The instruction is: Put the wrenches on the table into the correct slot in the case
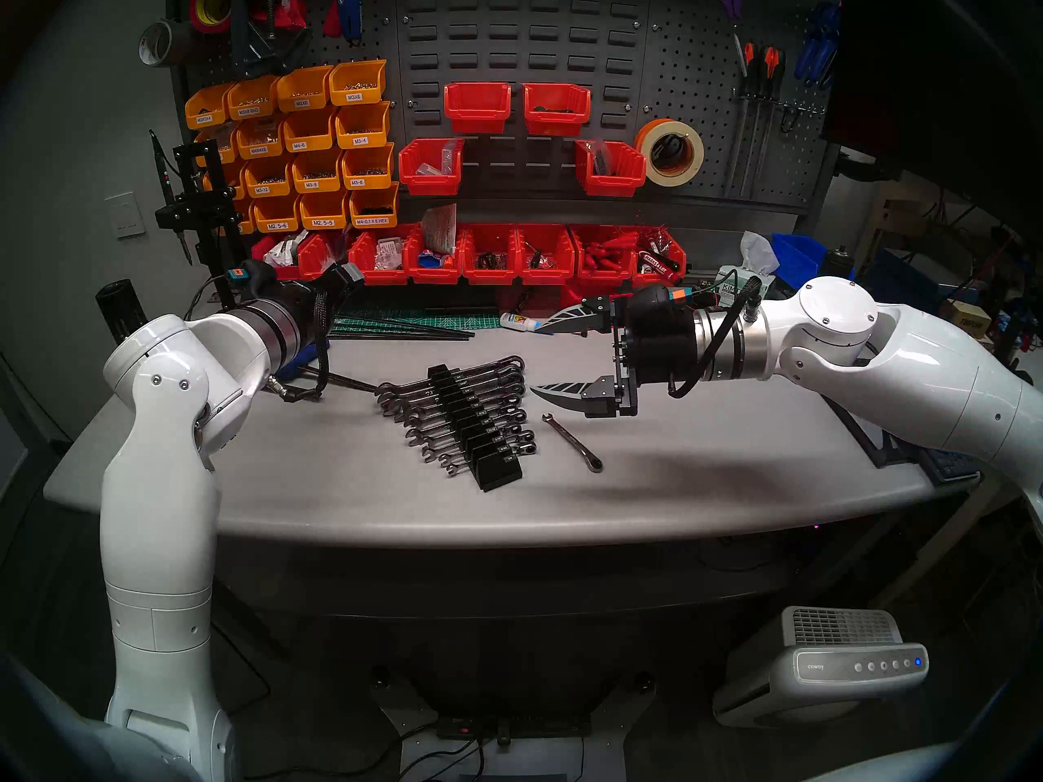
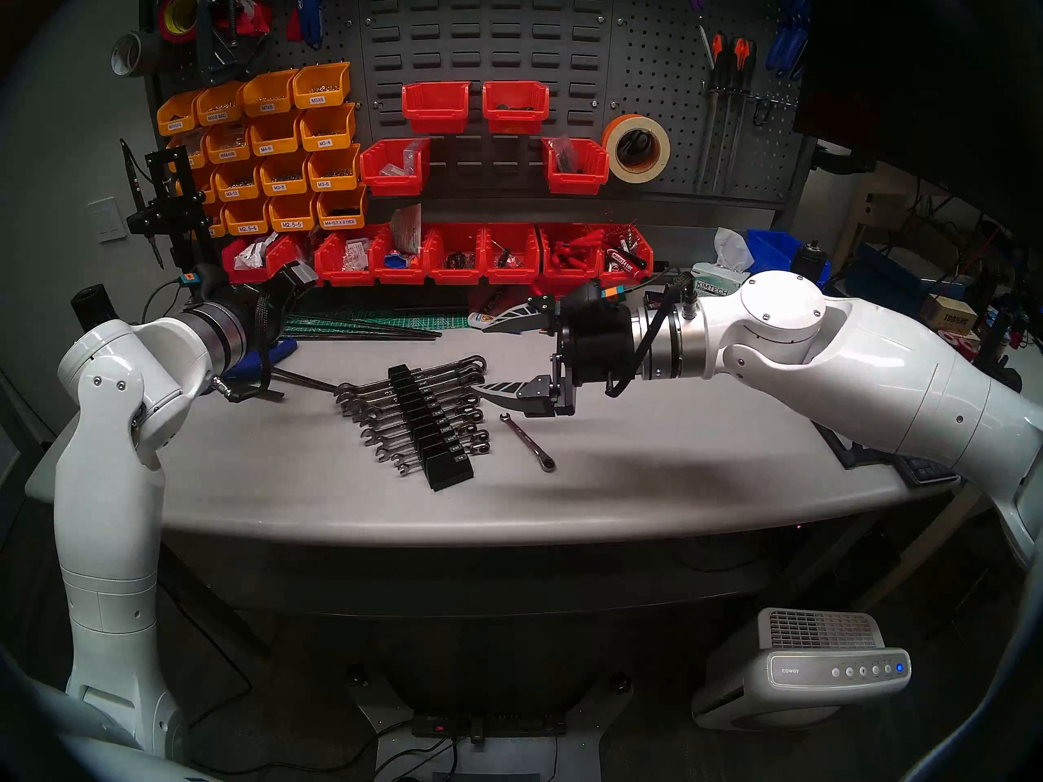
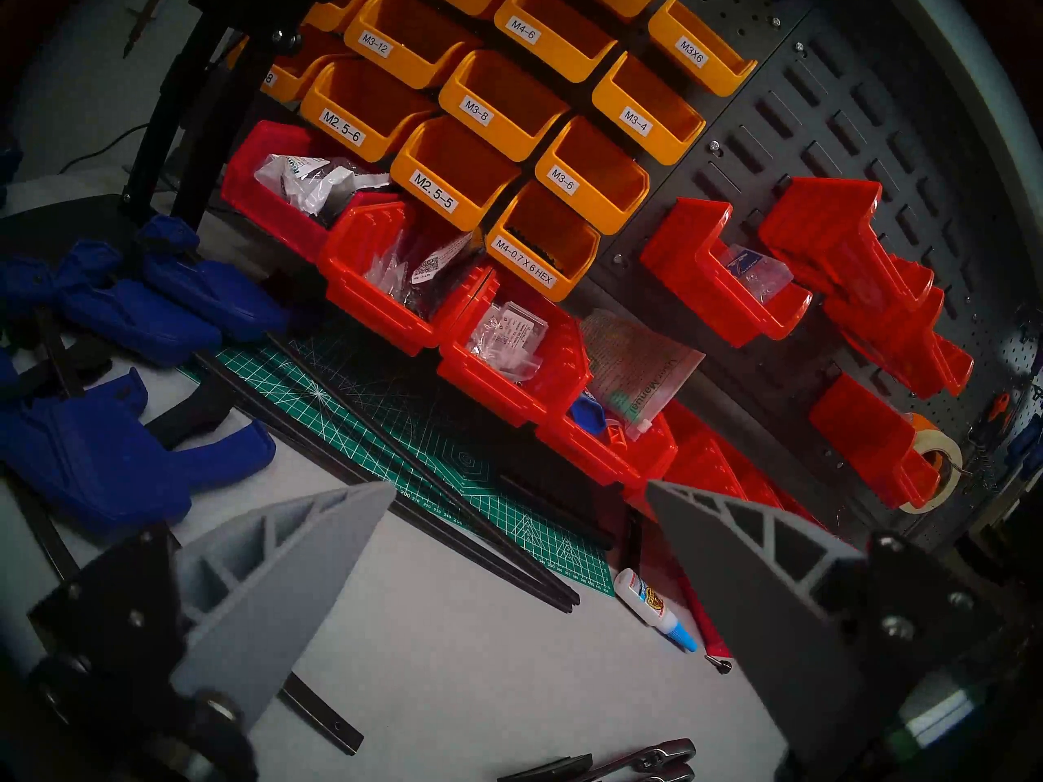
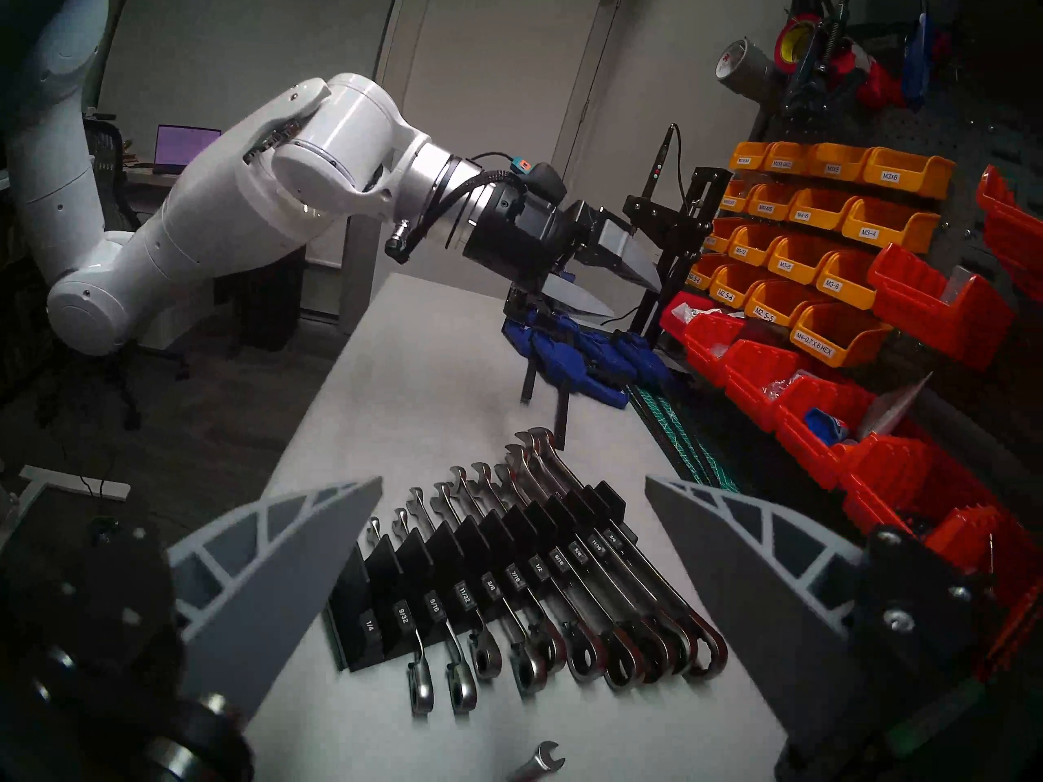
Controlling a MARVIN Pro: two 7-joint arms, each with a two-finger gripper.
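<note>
Workshop bench: a dark pegboard (image 1: 705,47) backs the grey tabletop (image 1: 705,459); labelled orange parts bins (image 1: 316,143) hold small fasteners; red bins (image 1: 508,256) carry bagged hardware; screwdrivers (image 1: 759,87), tape rolls (image 1: 669,151) and blue clamps (image 3: 113,425) hang or lie about; a green cutting mat (image 3: 395,453) lies on the bench.

Chrome wrench (image 1: 573,442), black case (image 1: 480,431), grey table (image 1: 705,470)

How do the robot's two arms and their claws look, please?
Both arms are glossy white with silver wrist rings and black wrist housings. Black braided cables loop at each wrist. Each claw, left claw and right claw, has two grey, ribbed, pointed fingers.
</note>
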